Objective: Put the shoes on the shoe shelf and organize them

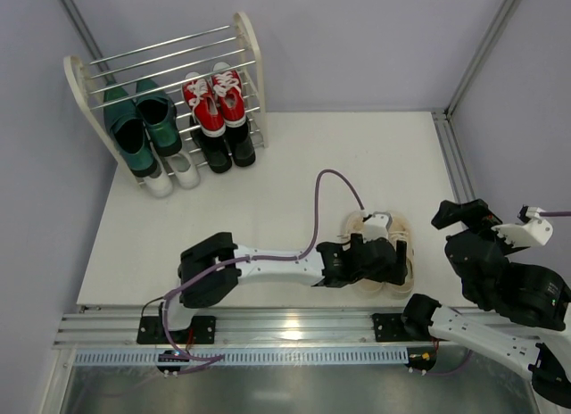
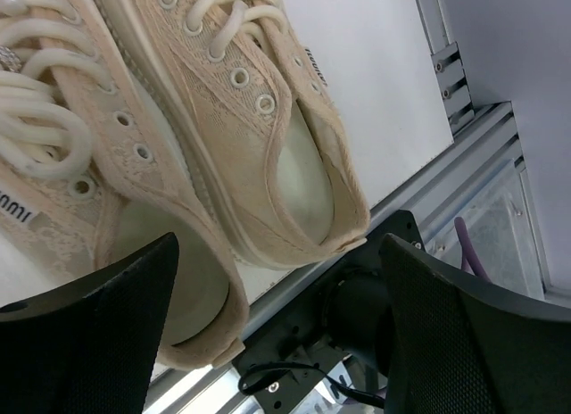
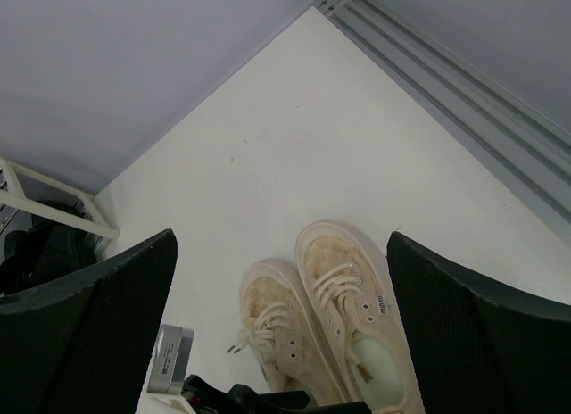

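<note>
The white table (image 1: 294,164) carries the shoe shelf (image 1: 251,41) at its far left corner, slanted. Four pairs are racked there: dark green loafers (image 1: 143,120) on the left, white sneakers (image 1: 174,175) poking out below them, red sneakers (image 1: 217,100) on the right above the black dress shoes (image 1: 223,146). Only the top rods look free. The beige sneakers (image 2: 268,120) sit side by side at the near edge of the table, heels almost at the metal rail. The left gripper (image 2: 277,334) hangs over those heels with its jaws spread wide, holding nothing; the right gripper (image 3: 281,316) waits off to the right, equally wide and empty. My worry is the edge: a clumsy descent could nudge a heel onto the rail or off the table. The soft fabric collars may also fold under a pinch, so one shoe could slip loose mid-carry, or the laces could snag a finger.
</note>
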`<action>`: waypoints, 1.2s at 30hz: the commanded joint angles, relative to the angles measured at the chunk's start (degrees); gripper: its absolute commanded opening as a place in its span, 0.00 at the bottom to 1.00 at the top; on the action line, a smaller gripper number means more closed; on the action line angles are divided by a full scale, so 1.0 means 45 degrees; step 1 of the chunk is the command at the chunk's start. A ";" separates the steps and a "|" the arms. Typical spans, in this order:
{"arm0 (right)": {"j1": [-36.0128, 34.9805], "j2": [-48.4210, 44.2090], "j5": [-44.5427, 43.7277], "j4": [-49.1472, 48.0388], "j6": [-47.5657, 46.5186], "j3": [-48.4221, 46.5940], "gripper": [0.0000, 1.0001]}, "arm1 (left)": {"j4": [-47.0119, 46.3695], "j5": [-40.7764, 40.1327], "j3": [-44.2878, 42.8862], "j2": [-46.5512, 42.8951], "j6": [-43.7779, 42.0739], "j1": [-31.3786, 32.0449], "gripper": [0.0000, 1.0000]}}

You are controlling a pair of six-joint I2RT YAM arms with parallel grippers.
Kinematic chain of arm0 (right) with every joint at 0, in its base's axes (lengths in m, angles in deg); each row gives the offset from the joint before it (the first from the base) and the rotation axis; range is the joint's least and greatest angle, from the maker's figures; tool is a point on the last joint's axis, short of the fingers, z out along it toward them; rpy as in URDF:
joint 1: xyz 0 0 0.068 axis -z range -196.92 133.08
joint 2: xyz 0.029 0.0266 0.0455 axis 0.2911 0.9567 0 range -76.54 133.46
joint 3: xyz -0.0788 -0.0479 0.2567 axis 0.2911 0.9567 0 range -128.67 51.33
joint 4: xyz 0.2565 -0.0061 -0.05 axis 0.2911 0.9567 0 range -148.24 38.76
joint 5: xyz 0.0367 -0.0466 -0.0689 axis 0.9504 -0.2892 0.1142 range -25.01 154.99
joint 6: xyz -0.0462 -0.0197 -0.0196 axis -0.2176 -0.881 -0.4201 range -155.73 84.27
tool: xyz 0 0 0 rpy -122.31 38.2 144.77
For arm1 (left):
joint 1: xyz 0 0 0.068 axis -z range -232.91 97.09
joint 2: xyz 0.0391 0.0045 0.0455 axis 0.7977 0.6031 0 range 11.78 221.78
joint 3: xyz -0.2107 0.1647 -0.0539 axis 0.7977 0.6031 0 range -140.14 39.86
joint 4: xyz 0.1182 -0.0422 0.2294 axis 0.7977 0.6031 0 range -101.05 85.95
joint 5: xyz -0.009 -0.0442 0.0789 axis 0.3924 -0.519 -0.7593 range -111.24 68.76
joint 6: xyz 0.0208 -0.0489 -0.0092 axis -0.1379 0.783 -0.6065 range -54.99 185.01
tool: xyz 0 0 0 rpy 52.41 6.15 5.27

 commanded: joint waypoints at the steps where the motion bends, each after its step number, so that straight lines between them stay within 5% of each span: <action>1: 0.0012 0.0085 -0.0500 0.1036 -0.0429 0.0053 1.00 | -0.0060 0.0234 -0.0534 0.0508 0.0771 0.0032 0.91; 11: 0.0012 -0.0090 -0.0188 0.0217 -0.1366 0.0326 1.00 | 0.1285 -0.1346 -0.2583 0.2910 0.0148 -0.0046 0.89; 14: 0.0012 -0.0227 -0.0051 -0.0173 -0.1757 0.0482 1.00 | 0.1307 -0.1484 -0.2780 0.3262 -0.0124 -0.0241 0.74; 18: 0.0012 -0.0539 0.0028 -0.0292 -0.1973 0.0639 1.00 | 0.1501 -0.1699 -0.2703 0.3438 -0.0438 -0.0495 0.38; 24: 0.0012 -0.0755 0.0086 -0.0507 -0.2364 0.0620 1.00 | 0.1736 -0.1973 -0.1613 0.3245 -0.0905 -0.0671 0.00; 36: 0.0012 -0.0658 0.2034 -0.3706 -0.5774 0.1652 1.00 | 0.2360 -0.5135 0.3954 -0.3135 -0.2761 -0.1881 0.00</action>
